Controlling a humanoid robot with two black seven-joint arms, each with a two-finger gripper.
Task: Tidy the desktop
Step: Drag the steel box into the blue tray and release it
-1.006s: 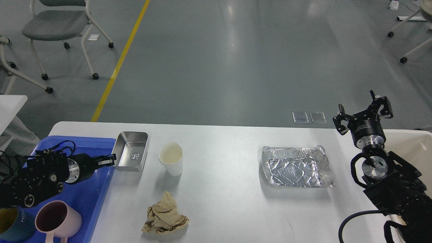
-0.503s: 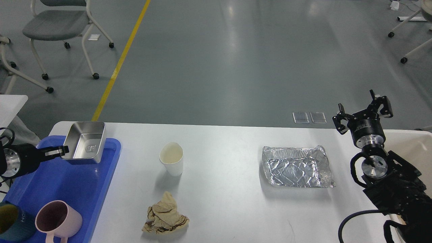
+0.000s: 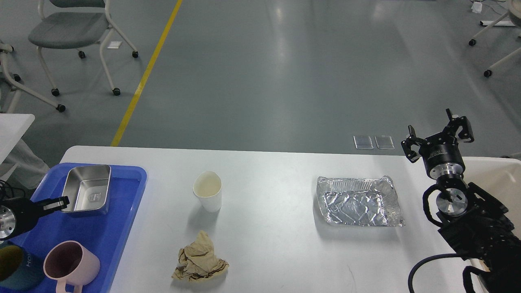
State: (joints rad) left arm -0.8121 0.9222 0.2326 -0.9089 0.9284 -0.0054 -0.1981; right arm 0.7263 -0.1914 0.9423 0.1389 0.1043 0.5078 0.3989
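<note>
On the desktop [image 3: 268, 244], which fills the lower half of the view, a crumpled brown paper [image 3: 199, 263] lies near the front edge. A pink mug [image 3: 69, 264] stands in the blue tray [image 3: 110, 240] at the left edge. Mid-depth: paper cup [image 3: 208, 196], foil container [image 3: 358, 201]. The left gripper [image 3: 59, 202] pinches the steel tin [image 3: 86, 194] by its near wall. The right gripper [image 3: 437, 136] hovers at the far right corner, jaws spread wide.

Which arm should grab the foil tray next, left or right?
Right, probably. The right pincer hangs open and empty just past the foil tray's right end on the desktop. The left pincer is far off at the steel box in the blue tray.
</note>
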